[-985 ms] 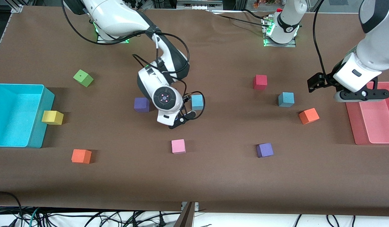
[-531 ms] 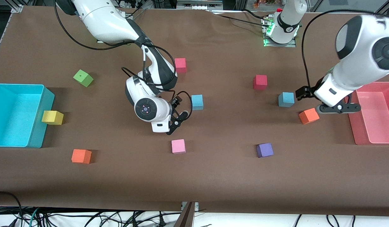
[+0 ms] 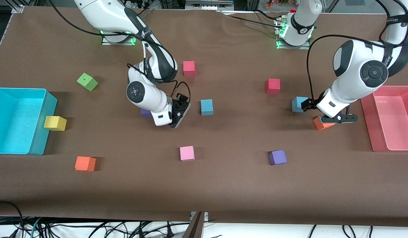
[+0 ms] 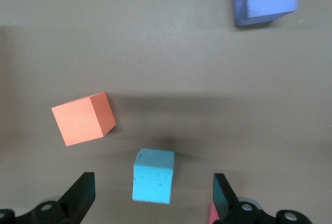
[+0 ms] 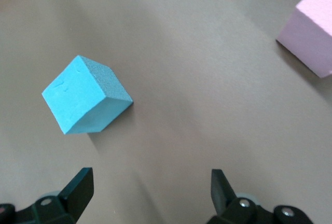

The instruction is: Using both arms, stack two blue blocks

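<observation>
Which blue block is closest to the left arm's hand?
The blue block beside the orange block, toward the left arm's end. The left hand hovers open right by it; the other blue block sits mid-table.

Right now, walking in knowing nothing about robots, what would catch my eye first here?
Two white arms bend low over a brown table strewn with coloured foam cubes. The left gripper hangs open over one blue block, beside an orange cube. The right gripper hangs open next to the other blue block, mid-table. A big cyan bin and a pink tray sit at the table's two ends.
</observation>
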